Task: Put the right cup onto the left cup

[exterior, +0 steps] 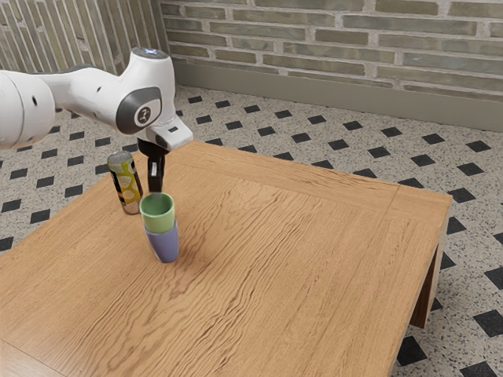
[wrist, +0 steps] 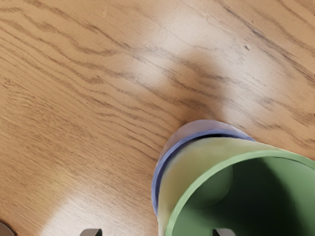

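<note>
In the exterior view, the green cup [exterior: 159,215] sat in the mouth of the blue cup [exterior: 163,243] on the table [exterior: 275,267], the gripper [exterior: 156,191] at its rim; stacking looked finished, and letting go seemed the step in hand. In the wrist view, its 2 fingers [wrist: 91,232] stood wide apart, gripping nothing, 1 either side of the green wall. The green cup's visible inside looked empty, and the next move called for 1 straight lift clear without snagging the rim.

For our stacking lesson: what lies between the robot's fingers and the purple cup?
The green cup, standing in the purple cup, as the exterior view shows.
</note>
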